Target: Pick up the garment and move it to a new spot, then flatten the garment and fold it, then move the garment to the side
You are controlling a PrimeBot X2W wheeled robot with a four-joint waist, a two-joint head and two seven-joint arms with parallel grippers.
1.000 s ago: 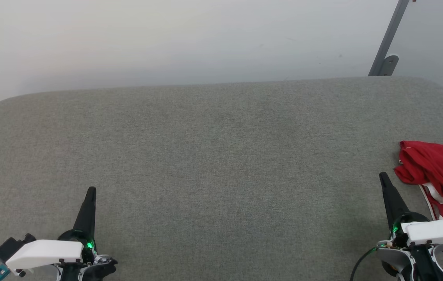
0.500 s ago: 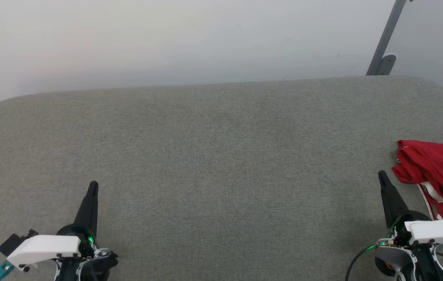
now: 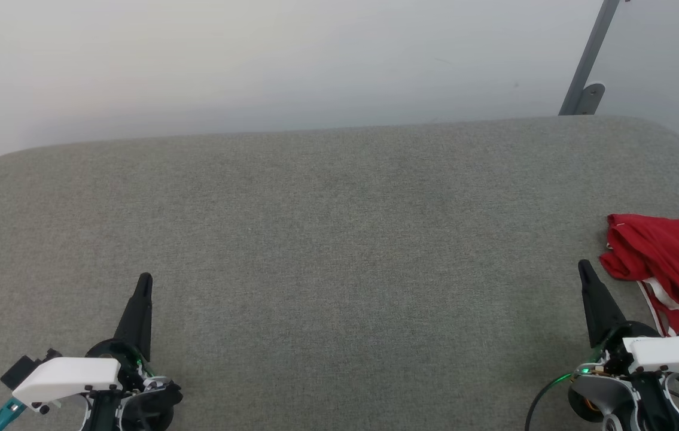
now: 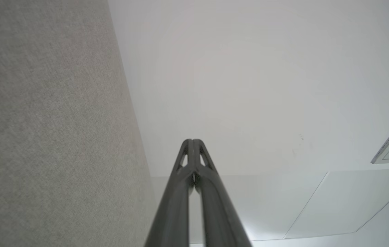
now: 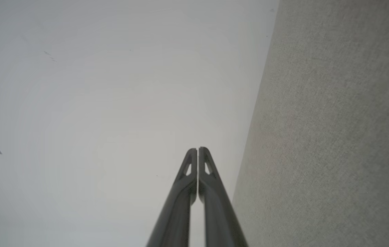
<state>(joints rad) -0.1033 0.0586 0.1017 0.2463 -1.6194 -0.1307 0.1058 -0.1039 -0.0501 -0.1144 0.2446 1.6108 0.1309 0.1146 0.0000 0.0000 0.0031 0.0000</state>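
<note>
Grey woven surface (image 3: 339,197), rounded corners, against a plain pale wall (image 3: 255,54).
On my left the left jaws taper to a dark point, pressed together; the right jaws likewise; just right of them the garment (image 3: 671,257) lies crumpled, soft red with white striped trim, cut off by the frame edge.

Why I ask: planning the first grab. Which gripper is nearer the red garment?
The right gripper, lower right in the head view: its fingers end just beside the garment, while the left gripper sits far across the grey surface.
</note>
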